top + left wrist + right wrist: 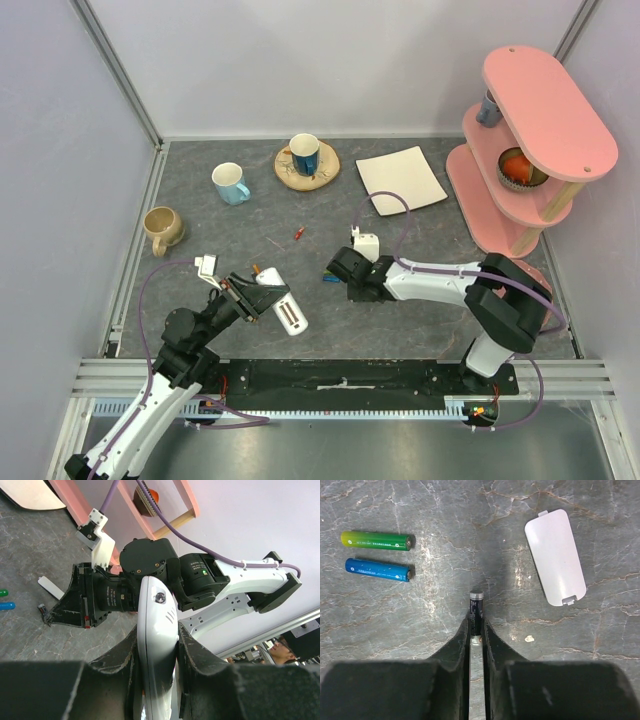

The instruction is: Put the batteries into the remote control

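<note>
My left gripper (258, 296) is shut on the white remote control (286, 310) and holds it tilted above the table; in the left wrist view the remote (157, 615) stands between the fingers. My right gripper (336, 268) is low at the table's middle, shut, with a dark blue-purple battery (476, 611) at its fingertips. A green battery (377, 540) and a blue battery (379, 569) lie side by side on the table to its left. The white battery cover (555, 556) lies to its right. A red-orange battery (299, 234) lies farther back.
A flat square white plate (401, 178) lies at the back right beside a pink tiered shelf (530, 140). A blue mug on a wooden coaster (305, 155), a light blue mug (230, 183) and a tan mug (163, 228) stand at the back left.
</note>
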